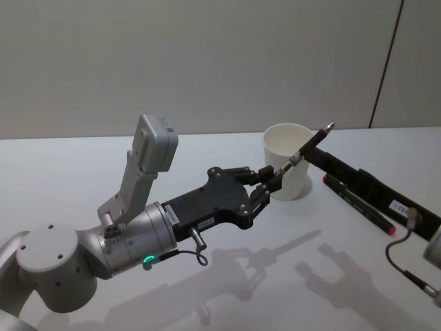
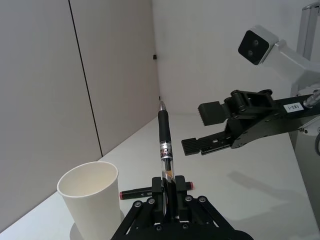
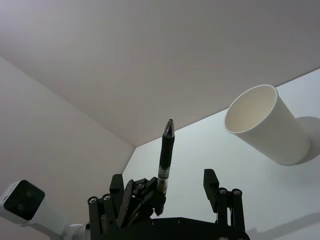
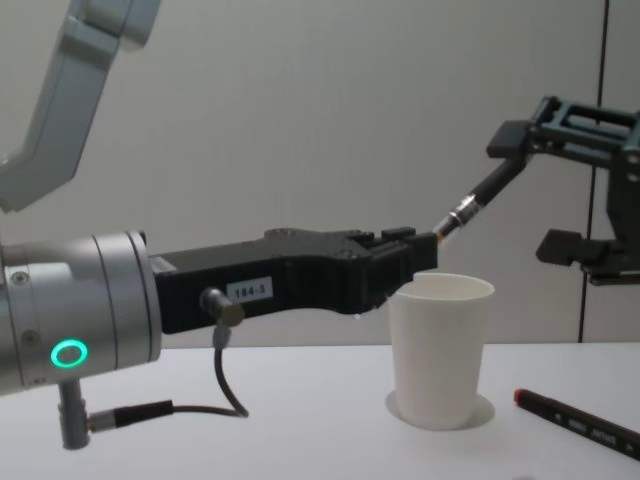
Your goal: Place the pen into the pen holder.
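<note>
The head camera looks forward and down on the table (image 1: 69,158); the chest camera sits low, facing across it side-on. The left wrist camera (image 1: 155,141) and right wrist camera (image 2: 257,45) face each other, close in. All four share the white paper cup (image 1: 287,160) at the robot's one o'clock

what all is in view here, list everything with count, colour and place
tapered white paper cup: one, white, upright on the table, centre-right
slim black plastic pen: one, black, held tilted in the air near the cup
black marker with red ends: one, black and red, lying on the table right of the cup
flat white table: one, white, under everything
left end effector: one, black, beside the cup, shut on the pen
right end effector: one, black, raised at the right, open
</note>
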